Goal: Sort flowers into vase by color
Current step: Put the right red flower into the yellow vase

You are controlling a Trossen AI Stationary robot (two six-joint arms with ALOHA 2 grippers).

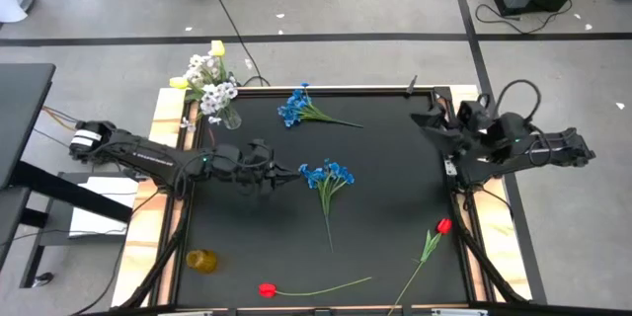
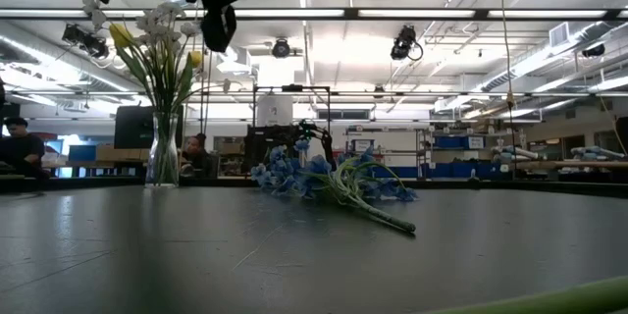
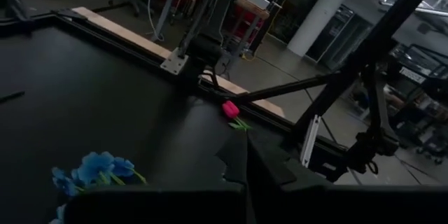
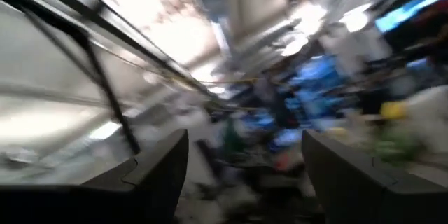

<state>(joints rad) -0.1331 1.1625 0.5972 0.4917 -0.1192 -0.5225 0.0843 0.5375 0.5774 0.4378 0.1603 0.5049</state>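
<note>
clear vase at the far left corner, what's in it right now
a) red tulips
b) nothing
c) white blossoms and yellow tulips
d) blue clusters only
c: the clear vase holds white blossoms and yellow tulips, while the blue clusters and red tulips lie on the mat.

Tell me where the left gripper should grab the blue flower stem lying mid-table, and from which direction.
Probably the thin green stalk just below the blue blossom cluster, coming straight down from above. The stem lies flat on the table, blossoms toward the left gripper, stalk trailing away toward the near edge, so fingers closing across the stalk should avoid crushing the petals. The right gripper waits at the table's edge.
</note>
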